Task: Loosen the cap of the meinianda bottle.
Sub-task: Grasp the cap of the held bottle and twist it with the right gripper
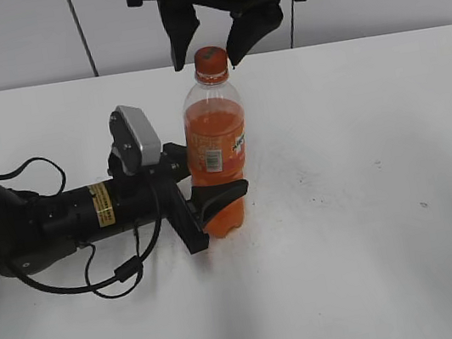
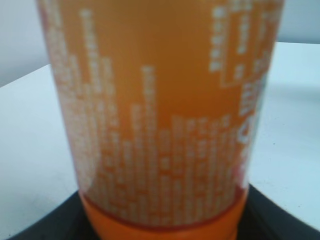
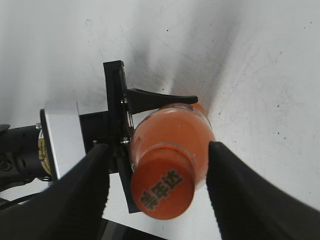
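Left arm lies low across the white counter [image 1: 379,266], reaching in from the left edge of the exterior view. Silver wrist camera [image 1: 137,137] sits on top of it. Left gripper [image 1: 218,203] is clamped around the lower body of the meinianda bottle [image 1: 218,158]; one black finger [image 1: 223,194] curves across the bottle's front, just under the label, the other hidden behind. Left wrist view: the bottle's label [image 2: 160,115] fills the frame, blurry white print on orange, dark gripper parts at the bottom corners.

Bottle stands upright on the counter, a bit left of center, orange drink inside, white barcode patch [image 1: 213,159] facing the camera. The cap [image 1: 210,58] is on the neck, orange with a dark mark on top.

Right gripper [image 1: 210,41] hangs down from the top edge over the bottle, spread wide, its fingers on either side of the cap and clear of it. Right wrist view looks straight down: cap [image 3: 163,188] between the two dark fingers [image 3: 80,195], gaps both sides, nothing held. Left gripper's finger visible below against the bottle's side.
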You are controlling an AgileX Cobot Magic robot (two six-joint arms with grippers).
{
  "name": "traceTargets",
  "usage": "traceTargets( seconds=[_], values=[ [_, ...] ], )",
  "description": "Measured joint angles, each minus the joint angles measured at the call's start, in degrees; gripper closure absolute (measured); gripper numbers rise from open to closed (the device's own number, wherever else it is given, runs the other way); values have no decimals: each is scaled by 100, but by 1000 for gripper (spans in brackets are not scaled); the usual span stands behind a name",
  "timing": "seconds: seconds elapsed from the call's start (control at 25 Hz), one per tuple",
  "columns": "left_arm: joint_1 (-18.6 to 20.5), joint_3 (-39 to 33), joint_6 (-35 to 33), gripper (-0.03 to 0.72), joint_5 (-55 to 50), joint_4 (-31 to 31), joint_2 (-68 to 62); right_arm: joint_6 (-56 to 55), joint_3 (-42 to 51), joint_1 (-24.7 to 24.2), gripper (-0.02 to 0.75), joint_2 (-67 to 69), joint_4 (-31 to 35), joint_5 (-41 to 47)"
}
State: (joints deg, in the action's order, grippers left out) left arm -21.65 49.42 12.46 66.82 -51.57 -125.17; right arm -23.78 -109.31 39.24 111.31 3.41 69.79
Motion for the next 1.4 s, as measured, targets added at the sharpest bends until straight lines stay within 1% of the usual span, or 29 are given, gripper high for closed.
traceTargets(
  seconds=[0.56,1.4],
  values=[
    [0,0,0,291,-5,12,0,138,0,38,279,-82,60,0],
    [0,0,0,291,-6,16,0,170,180,46,279,-153,-146,5]
  ],
)
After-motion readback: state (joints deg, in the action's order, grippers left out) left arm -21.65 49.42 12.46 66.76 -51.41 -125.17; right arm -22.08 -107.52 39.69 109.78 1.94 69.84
